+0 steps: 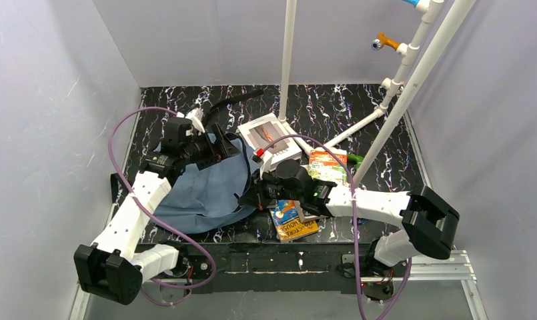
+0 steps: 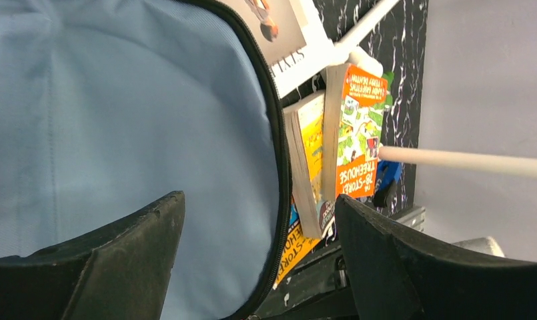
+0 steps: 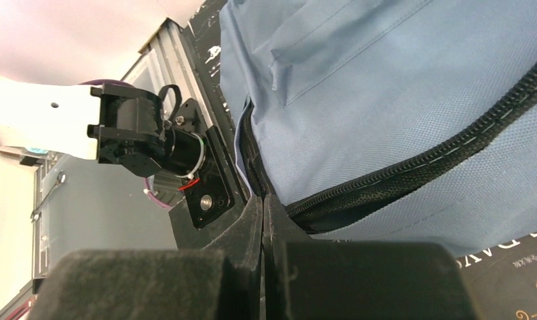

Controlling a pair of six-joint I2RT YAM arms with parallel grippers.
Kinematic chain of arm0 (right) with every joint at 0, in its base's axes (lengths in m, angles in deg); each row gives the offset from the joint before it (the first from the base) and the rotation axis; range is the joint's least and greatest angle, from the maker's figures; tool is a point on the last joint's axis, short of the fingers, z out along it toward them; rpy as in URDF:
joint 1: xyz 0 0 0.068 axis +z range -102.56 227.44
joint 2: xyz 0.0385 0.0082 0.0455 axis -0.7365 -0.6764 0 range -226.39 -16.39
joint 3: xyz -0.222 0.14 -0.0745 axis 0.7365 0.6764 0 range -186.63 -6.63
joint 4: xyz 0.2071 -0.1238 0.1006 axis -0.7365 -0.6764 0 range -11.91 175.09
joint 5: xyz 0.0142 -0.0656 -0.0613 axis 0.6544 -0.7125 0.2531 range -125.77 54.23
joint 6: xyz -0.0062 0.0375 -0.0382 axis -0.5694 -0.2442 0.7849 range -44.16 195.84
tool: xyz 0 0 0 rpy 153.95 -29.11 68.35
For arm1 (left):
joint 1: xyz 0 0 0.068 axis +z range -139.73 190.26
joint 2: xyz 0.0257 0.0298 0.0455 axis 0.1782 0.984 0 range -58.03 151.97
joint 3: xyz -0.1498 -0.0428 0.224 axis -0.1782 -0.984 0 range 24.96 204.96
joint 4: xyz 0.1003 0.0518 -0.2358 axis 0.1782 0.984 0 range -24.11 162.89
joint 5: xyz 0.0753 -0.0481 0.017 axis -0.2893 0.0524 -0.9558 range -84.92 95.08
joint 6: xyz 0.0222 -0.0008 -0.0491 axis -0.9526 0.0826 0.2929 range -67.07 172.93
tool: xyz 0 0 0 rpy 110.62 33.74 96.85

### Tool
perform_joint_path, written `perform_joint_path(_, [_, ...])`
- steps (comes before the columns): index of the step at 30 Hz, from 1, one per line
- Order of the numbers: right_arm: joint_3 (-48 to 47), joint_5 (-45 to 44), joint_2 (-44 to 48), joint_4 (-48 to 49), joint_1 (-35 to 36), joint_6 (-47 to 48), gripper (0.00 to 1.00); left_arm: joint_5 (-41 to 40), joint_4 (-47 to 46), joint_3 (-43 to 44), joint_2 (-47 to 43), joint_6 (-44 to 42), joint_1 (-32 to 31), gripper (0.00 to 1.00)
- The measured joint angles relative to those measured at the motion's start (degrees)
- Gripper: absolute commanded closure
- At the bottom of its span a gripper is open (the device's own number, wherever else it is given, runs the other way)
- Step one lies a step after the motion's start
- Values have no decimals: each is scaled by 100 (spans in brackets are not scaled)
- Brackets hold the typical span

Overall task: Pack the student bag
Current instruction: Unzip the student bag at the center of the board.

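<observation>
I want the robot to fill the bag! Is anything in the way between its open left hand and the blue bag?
Nothing visible is in the way. The left gripper hangs open right over the student bag, and blue fabric and some of the books show between its jaws. The books lie beside the bag, past its zipper edge.

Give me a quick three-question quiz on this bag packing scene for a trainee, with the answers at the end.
1. True or false: the right gripper stands wide open.
2. In the top view, where do the visible books lie? A: left of the student bag. B: right of it. C: on top of it.
3. Short answer: which gripper has its jaws apart?
Key: 1 false; 2 B; 3 the left gripper.
</observation>
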Motion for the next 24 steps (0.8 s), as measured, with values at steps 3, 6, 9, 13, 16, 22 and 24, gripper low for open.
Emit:
perform_joint_path(3, [35,216,0,199,-94,-2,99,15,4,-57,7,0,-216,18])
perform_joint_path(6, [70,415,0,249,-170,-24,99,15,7,-74,120,-4,-490,18])
perform_joint_path(9, [70,496,0,221,-216,-22,99,-160,-111,-81,680,-105,-979,37])
perform_joint_path(13, [11,533,0,-33,-236,48,99,-522,-433,-72,1279,-282,-1263,92])
perform_joint_path(16, [-227,485,0,-439,-260,212,99,-964,-584,61,1563,-334,-1270,100])
perform_joint_path(22, [-365,118,-9,-481,-356,282,99,-2218,-852,413,1449,-20,-1261,100])
perform_joint_path(24, [-444,-15,-52,-391,-369,280,99,-2566,-833,638,1436,13,-1259,100])
